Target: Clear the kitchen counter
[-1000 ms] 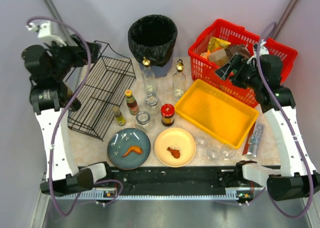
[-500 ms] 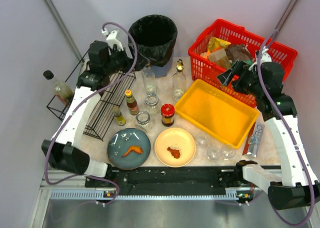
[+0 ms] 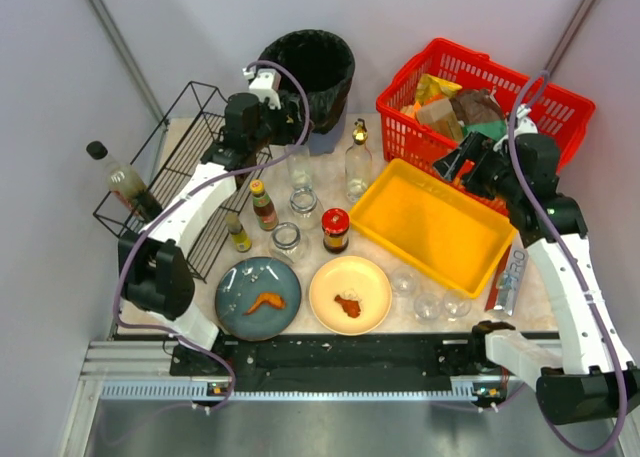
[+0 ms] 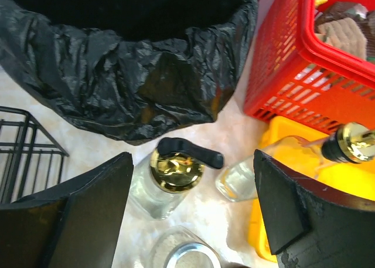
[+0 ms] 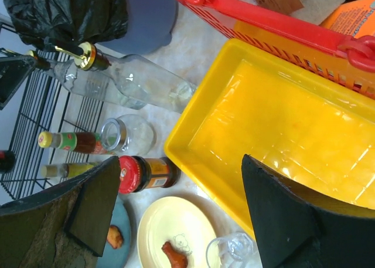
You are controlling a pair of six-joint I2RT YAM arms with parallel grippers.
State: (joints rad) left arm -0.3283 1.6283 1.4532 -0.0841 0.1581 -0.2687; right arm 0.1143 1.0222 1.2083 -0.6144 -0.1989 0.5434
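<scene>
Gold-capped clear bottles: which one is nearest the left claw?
The bottle nearer the wire rack; the other bottle stands beside the yellow tray.

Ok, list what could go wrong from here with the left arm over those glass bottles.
1. The left gripper is open above the gold-capped bottle. The second bottle and the open jar stand close by, so a finger coming down may knock one over.
2. The gold-capped bottle is tall, narrow, smooth glass. A grip near the cap could slip, or tip it towards the bin bag.
</scene>
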